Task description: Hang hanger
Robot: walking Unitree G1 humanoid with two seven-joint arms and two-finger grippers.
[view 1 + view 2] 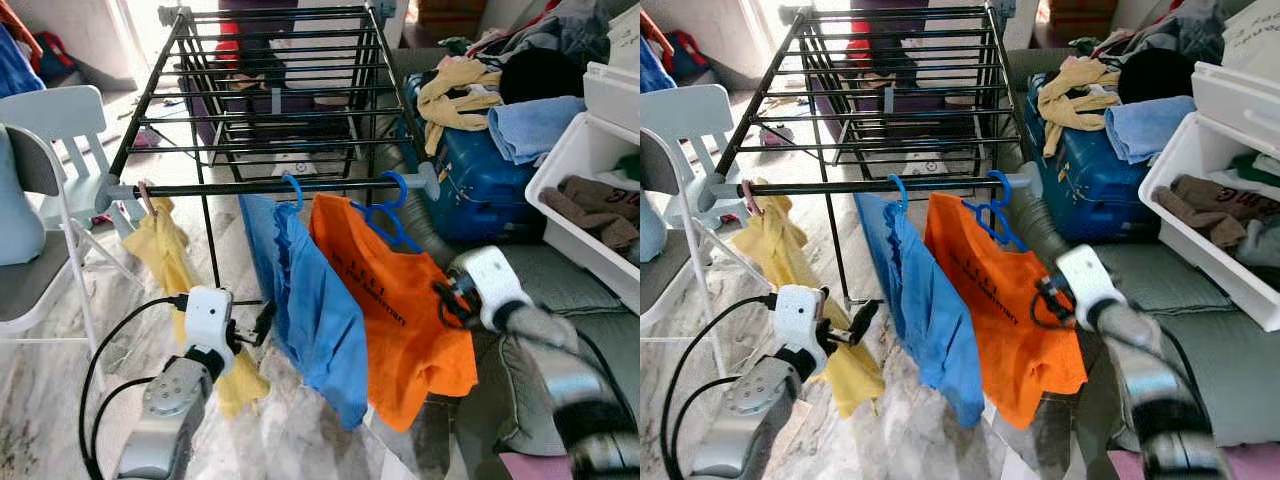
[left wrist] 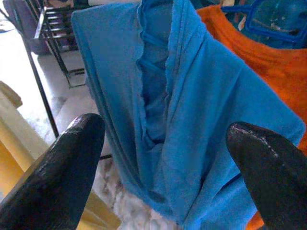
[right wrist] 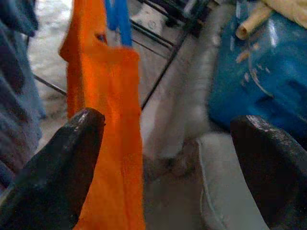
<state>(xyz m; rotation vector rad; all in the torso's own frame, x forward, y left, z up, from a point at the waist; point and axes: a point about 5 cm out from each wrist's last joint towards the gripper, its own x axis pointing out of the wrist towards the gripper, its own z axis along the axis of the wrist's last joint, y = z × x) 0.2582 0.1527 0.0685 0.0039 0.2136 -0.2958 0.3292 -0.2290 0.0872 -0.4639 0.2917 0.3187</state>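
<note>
A black drying rack (image 1: 270, 90) stands ahead, and its front rail (image 1: 240, 188) carries three garments. A blue garment (image 1: 315, 300) hangs from a blue hanger hook (image 1: 292, 186). An orange shirt (image 1: 395, 300) hangs on a second blue hanger (image 1: 392, 212). A yellow cloth (image 1: 165, 245) hangs at the left end. My left gripper (image 1: 262, 322) is open, low and just left of the blue garment (image 2: 172, 96), pointing at it. Open as well, my right gripper (image 1: 445, 300) sits at the right edge of the orange shirt (image 3: 108, 120), holding nothing.
A white chair (image 1: 60, 130) stands at the left. Right of the rack are a blue suitcase (image 1: 480, 180) topped with loose clothes, a white bin (image 1: 575, 170) of laundry and a grey cushion (image 1: 570, 290). Marble floor lies below.
</note>
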